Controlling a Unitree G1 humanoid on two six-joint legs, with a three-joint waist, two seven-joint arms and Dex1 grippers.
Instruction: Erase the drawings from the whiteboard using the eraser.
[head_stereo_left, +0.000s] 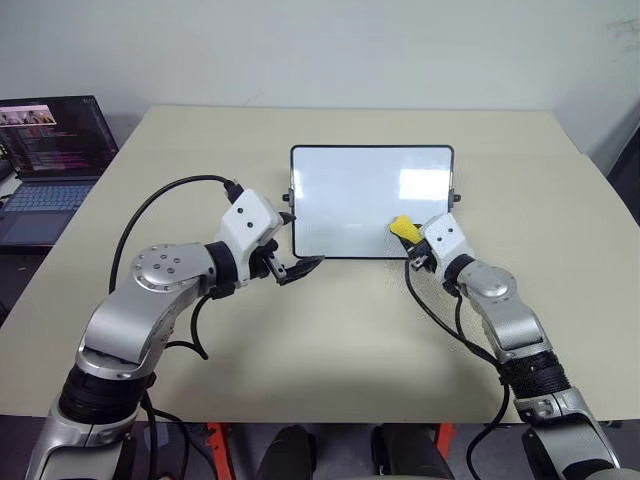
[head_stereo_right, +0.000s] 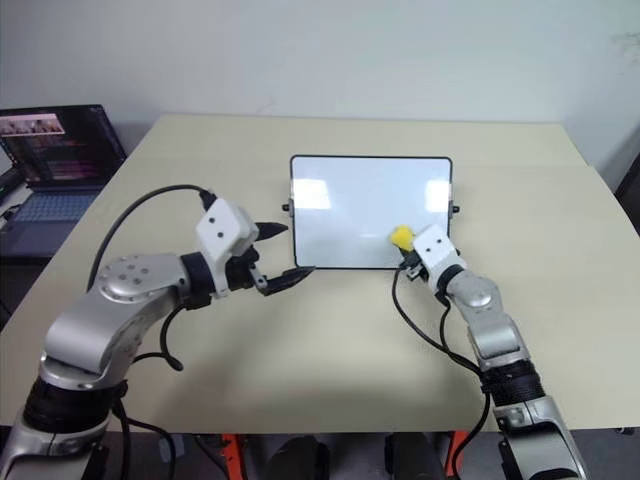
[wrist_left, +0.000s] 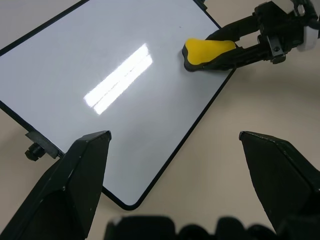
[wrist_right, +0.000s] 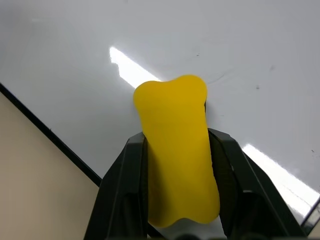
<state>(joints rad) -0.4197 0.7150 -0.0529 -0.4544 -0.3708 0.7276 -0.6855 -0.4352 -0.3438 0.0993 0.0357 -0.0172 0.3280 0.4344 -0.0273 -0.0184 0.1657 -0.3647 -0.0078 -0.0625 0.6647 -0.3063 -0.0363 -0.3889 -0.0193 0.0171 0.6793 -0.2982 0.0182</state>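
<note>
The yellow eraser (wrist_right: 177, 150) sits squeezed between the two black fingers (wrist_right: 122, 190) of the right gripper (head_stereo_left: 412, 243), one finger on each long side, and its front end sticks out past the fingertips. The eraser rests on the whiteboard (head_stereo_left: 350, 195), near the board's corner that is close to the robot on its right side (just inside the thin black frame). The board's white face looks clean, with only bright stripes of light shining on it and a few tiny specks. The left gripper (head_stereo_left: 298, 265) hangs over the board's other near corner, and its fingers (wrist_left: 80, 175) are wide apart with nothing between them. The whiteboard stands tilted around the middle of the tabletop (head_stereo_left: 300, 330), a bit toward the far edge, and a small black knob sticks out on each short side. The tabletop is smooth and pale beige. Past the table's left edge there is a laptop (head_stereo_left: 45, 165) with its lid up and its screen lit; the writing on the screen is too small to read. Behind the table stands a plain light wall (head_stereo_left: 300, 50). Black cables loop from both arms.
</note>
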